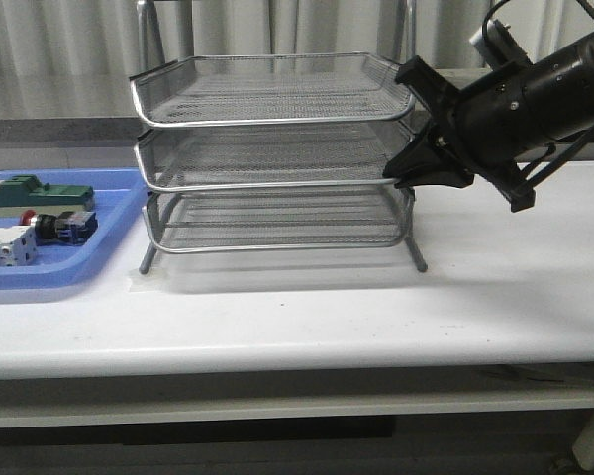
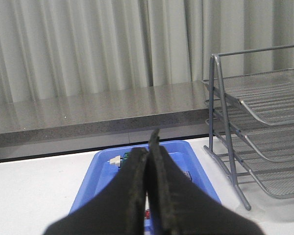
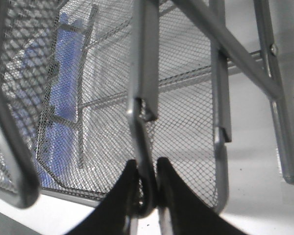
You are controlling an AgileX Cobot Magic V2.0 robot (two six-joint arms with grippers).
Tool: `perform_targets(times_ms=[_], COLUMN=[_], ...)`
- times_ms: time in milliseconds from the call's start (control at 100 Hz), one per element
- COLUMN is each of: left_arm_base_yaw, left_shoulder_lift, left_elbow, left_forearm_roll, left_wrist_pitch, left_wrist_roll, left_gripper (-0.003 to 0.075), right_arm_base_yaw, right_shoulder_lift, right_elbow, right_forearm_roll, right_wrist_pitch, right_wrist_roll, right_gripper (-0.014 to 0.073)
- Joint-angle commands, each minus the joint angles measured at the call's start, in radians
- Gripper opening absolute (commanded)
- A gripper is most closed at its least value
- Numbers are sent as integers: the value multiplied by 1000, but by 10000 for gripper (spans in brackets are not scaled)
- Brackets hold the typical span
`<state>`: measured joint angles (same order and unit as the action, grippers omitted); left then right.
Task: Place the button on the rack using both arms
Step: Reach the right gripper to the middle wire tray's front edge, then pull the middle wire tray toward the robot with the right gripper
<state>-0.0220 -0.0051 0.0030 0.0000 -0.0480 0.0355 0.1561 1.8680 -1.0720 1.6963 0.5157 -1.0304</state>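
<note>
The button (image 1: 51, 226) lies on its side in the blue tray (image 1: 99, 259) at the left of the desk (image 1: 376, 307), red head toward the tray's left, black and blue body toward the rack, between a green block (image 1: 35, 191) behind it and a white block (image 1: 5, 247) in front. It looks small, hard and light, so weight should be no trouble; the rounded head and smooth collar are likely to slip or roll under a pinch. The squarer black and blue body seems the better place to take hold, fingers across its flat sides. The neighbouring blocks sit close, leaving little room for the fingers to come down.

The left gripper (image 2: 152, 147) is held level, short of the tray, fingers pressed together with nothing between them; it would need to open before descending.

The rack (image 1: 277, 158) stands in the middle of the desk, three mesh trays stacked in a metal frame. It is stiff but light wire, and its trays slide, so a pull could shift the whole stand unless done steadily. The right gripper (image 3: 146, 188) is at the rack's right end, at the middle tray; its fingers are narrow and appear to be clamped on the tray's wire rim (image 3: 142, 147), though the close, cluttered wrist view makes the contact hard to confirm.
</note>
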Motion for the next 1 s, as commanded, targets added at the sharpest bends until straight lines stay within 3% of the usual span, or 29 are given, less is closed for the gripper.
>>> perform_targets(times_ms=[0, 350, 990], left_arm_base_yaw=[-1, -1, -1], left_shoulder_lift=[-32, -32, -32], left_elbow=[33, 33, 33], left_forearm_roll=[-8, -8, -8], left_wrist_pitch=[-79, -79, -79], left_wrist_roll=[-9, -9, -9], left_gripper=[-20, -20, -20], right_arm_base_yaw=[0, 0, 1], right_shoulder_lift=[-52, -70, -296], right_elbow=[-24, 130, 490], right_forearm_roll=[-5, -27, -27], right_wrist_pitch=[56, 94, 106], right_wrist_roll=[-18, -24, -118], right_gripper=[-15, -15, -15])
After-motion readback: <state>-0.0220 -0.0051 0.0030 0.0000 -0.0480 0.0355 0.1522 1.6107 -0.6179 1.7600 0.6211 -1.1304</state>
